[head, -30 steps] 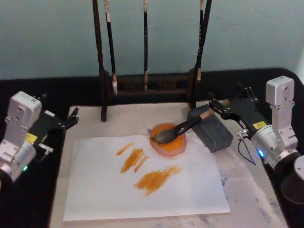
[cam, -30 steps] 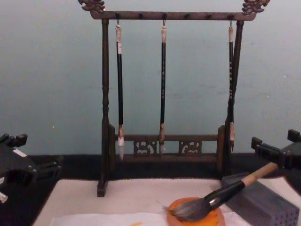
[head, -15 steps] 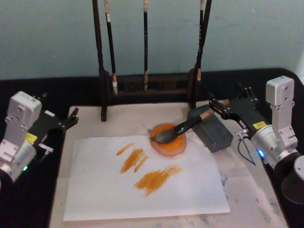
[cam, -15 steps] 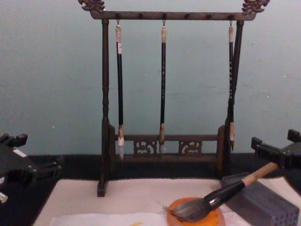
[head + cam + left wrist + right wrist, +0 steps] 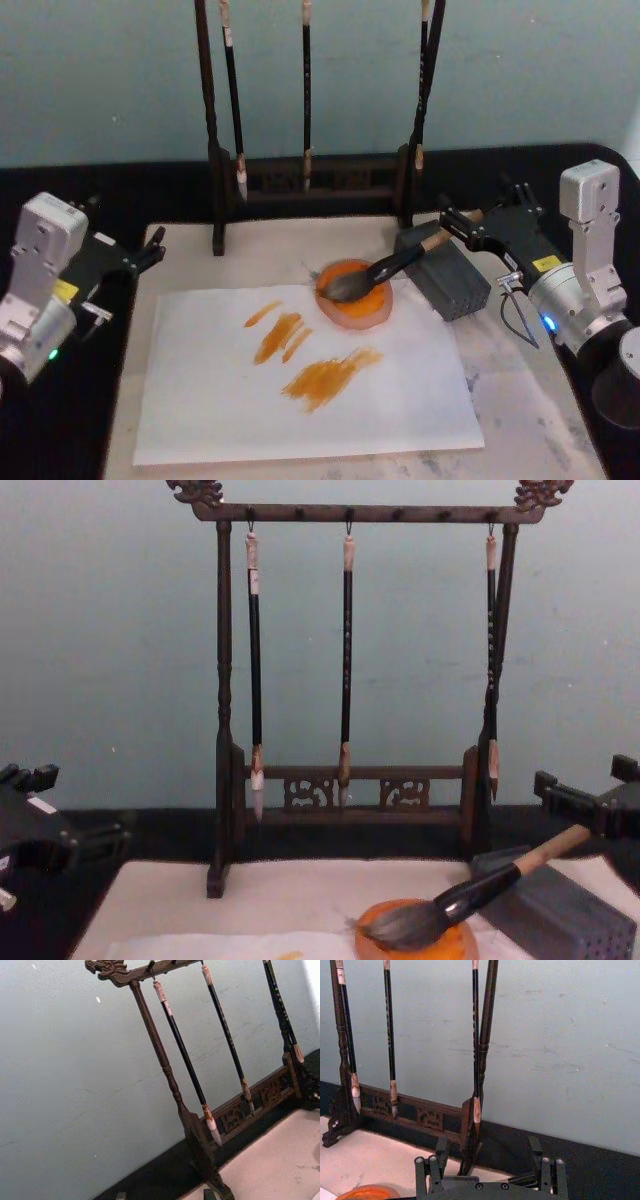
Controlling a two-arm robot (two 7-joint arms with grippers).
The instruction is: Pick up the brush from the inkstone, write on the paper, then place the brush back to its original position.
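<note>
Brush (image 5: 385,270) bristles rest in inkstone (image 5: 354,293), handle propped on grey block (image 5: 446,272) for access; right gripper (image 5: 483,225) spread around handle end, not clamped; left gripper (image 5: 140,254) parked far left, fingers apart

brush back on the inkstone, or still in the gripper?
On the inkstone. The brush rests its bristles in the dish, its handle leaning on the grey block. The right gripper is open around the handle's end.

brush (image 5: 372,275) head on inkstone (image 5: 355,293), handle toward 2 o'clock, right gripper (image 5: 483,222) open around its end; paper (image 5: 300,375) orange-streaked.
</note>
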